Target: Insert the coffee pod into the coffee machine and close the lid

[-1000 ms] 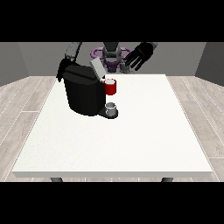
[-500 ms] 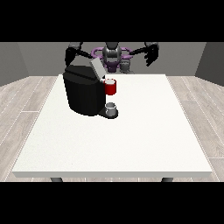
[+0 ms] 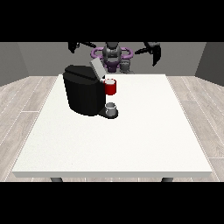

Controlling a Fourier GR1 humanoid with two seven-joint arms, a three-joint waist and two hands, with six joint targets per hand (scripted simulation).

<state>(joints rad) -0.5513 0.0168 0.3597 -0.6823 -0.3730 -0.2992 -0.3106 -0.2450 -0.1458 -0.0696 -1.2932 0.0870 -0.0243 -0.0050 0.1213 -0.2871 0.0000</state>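
Note:
The black coffee machine (image 3: 85,94) stands on the white table (image 3: 131,140), left of centre. Its grey lid (image 3: 96,68) is tilted up at the top. A red thing at the machine (image 3: 110,86) sits at its front, and a grey thing (image 3: 112,108) rests on the drip tray below. Both arms are raised and spread wide behind the table. The hand at the view's left (image 3: 73,46) is high and away from the machine. The hand at the view's right (image 3: 154,53) hangs with straight fingers and holds nothing.
The robot's torso (image 3: 113,54) with its purple ring is behind the table's far edge. White tabletop stretches in front of and to the right of the machine. Wooden floor surrounds the table.
The hand at the view's left has risen from behind the machine. The hand at the view's right has swung further right. The lid still stands tilted up.

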